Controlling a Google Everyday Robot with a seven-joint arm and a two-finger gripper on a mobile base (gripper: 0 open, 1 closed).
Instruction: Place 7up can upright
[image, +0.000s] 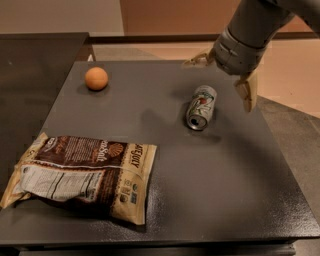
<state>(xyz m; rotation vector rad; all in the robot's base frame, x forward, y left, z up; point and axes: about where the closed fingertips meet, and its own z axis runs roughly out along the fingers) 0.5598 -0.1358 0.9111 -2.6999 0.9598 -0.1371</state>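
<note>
Looks like a robot test room: a plain dark table (225, 200) on a tan floor (295, 75), with the gripper (219, 84) wide open above its far right side.

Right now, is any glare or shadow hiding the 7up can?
Camera view: no. The 7up can lies on its side in warm light, its metal end bright, with only a soft shadow beside it. Speckled sheen shows on the table at near right. The gripper, open, hangs apart from the can, behind and right.
</note>
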